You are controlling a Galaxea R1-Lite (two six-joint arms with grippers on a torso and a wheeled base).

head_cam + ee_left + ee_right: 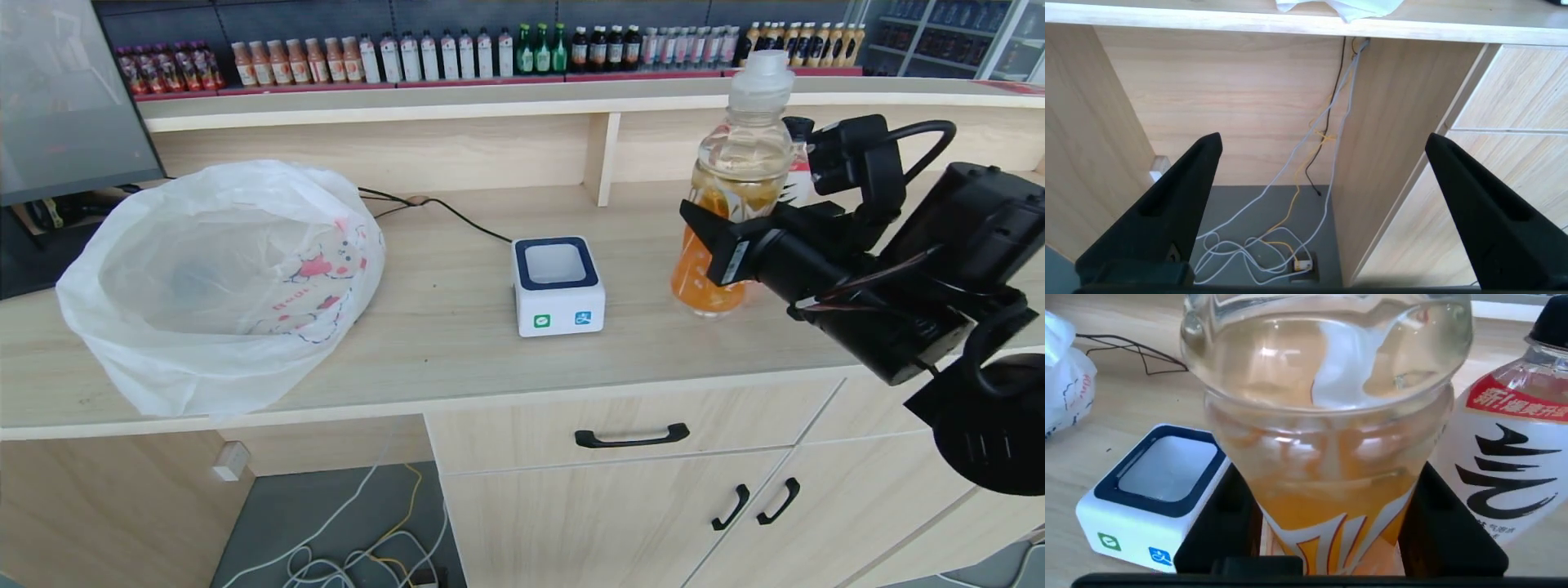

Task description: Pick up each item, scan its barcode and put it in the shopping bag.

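A clear bottle of orange drink [735, 188] with a white cap stands upright at the right of the wooden counter [457, 343]. My right gripper [725, 245] is shut on its lower body, one black finger on each side [1327, 531]. Whether its base still touches the counter I cannot tell. A second bottle [1511, 482] with a white label and black cap stands just behind it. The white barcode scanner [559, 286] sits mid-counter. The open white shopping bag [220, 286] lies at the left. My left gripper [1323, 147] hangs open below counter height, holding nothing.
A black cable [441, 208] runs from the scanner toward the back of the counter. A dark monitor [65, 98] stands at the far left. Shelves of bottles [490, 53] line the back wall. Drawers and cupboard doors [629, 490] sit under the counter, with loose cables [1266, 245] on the floor.
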